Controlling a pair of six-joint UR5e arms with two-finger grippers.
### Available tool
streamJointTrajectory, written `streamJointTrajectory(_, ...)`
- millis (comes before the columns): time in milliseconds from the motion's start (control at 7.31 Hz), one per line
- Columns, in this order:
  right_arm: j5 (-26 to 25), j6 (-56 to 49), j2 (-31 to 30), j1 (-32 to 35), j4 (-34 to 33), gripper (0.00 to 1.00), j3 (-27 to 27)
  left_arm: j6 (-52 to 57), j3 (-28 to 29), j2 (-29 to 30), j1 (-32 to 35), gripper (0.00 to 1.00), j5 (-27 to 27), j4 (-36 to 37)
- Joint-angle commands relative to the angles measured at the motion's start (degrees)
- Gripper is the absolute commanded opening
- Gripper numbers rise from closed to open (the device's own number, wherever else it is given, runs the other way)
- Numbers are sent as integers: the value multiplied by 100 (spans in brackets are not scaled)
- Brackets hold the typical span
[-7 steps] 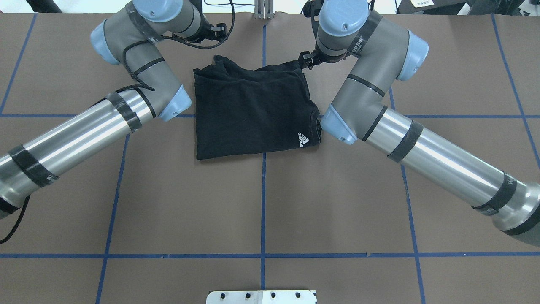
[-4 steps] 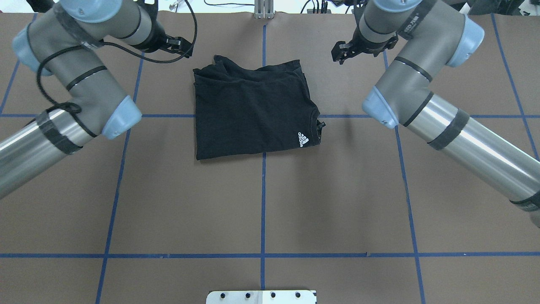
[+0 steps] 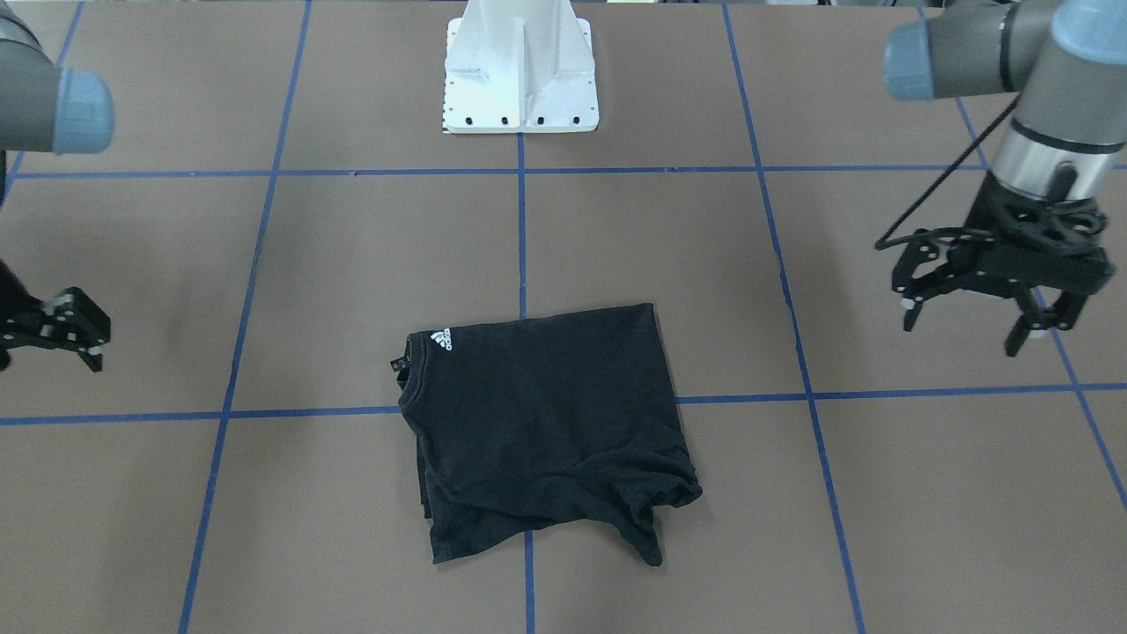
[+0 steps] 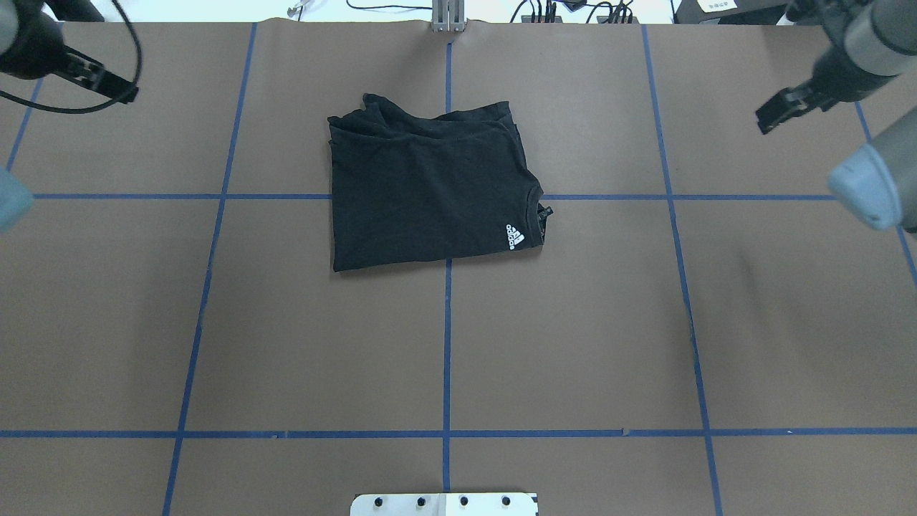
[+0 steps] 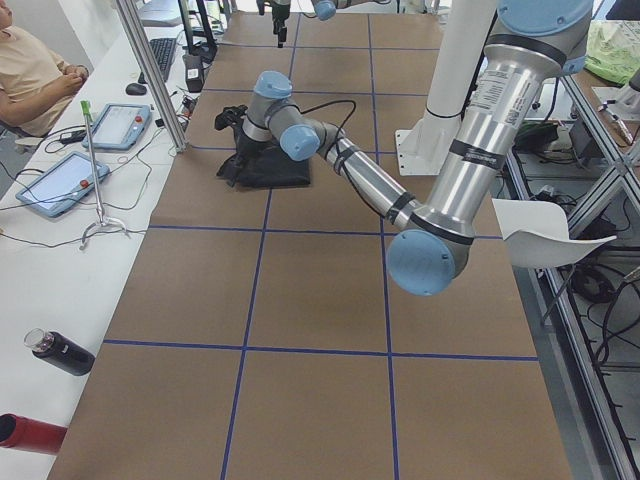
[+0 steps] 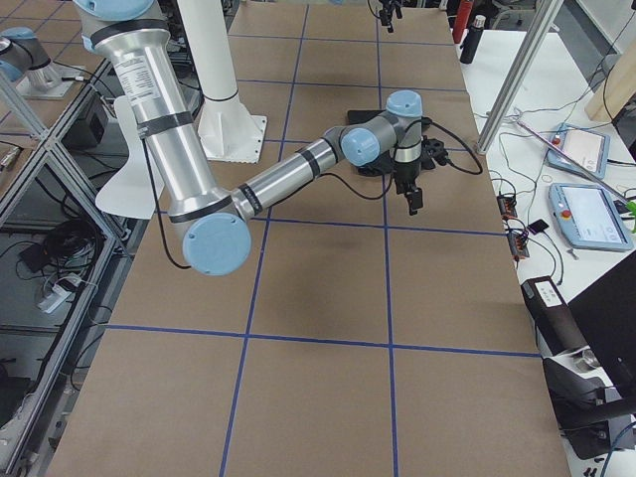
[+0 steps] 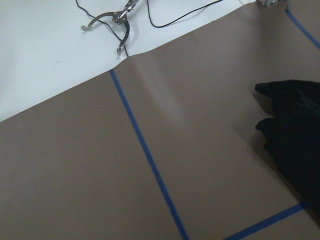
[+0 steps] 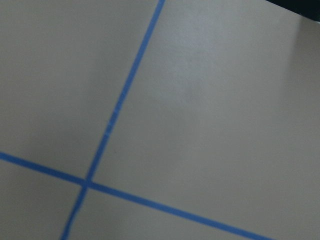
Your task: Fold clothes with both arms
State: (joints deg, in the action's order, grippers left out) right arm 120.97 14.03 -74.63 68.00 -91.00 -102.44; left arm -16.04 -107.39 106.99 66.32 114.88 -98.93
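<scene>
The black T-shirt lies folded into a rough square at the table's middle, with the white three-stripe logo at its near right corner. It also shows in the front view and at the right edge of the left wrist view. My left gripper hangs open and empty, well off to the shirt's left, and appears at the far left of the overhead view. My right gripper is open and empty, well off to the shirt's right, at the far right overhead. Neither touches the shirt.
The white pedestal base stands at the robot's edge of the table. Blue tape lines grid the brown surface. A metal stand and cables are on the white surface past the far edge. An operator sits beside tablets at that side.
Both arms have swung outward, away from the shirt. My right gripper has left the shirt's far right corner. The shirt lies as it did.
</scene>
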Motion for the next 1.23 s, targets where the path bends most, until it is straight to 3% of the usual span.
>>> streamJointTrajectory(0, 655, -1642, -1259, 1131, -23, 100, -119, 759, 382, -877, 994, 100, 937, 14)
streamJointTrajectory(274, 551, -2202, -2280, 1722, -58, 100, 13, 778, 1120, -1162, 1382, 100, 939, 153)
streamJointTrajectory(410, 533, -2203, -2649, 1890, -41, 100, 170, 1413, 1332, -1380, 1853, 100, 957, 172)
streamJointTrajectory(547, 542, -2194, -2723, 2005, -23, 100, 389, 1846, 1656, -1557, 2171, 100, 1462, 181)
streamJointTrajectory(684, 550, -2176, -2724, 2015, -23, 100, 565, 1876, 1642, -2072, 2192, 100, 2119, 155)
streamJointTrajectory(1094, 559, -2106, -2627, 2006, 30, 100, 549, 1876, 1072, -2596, 2201, 100, 2214, 424)
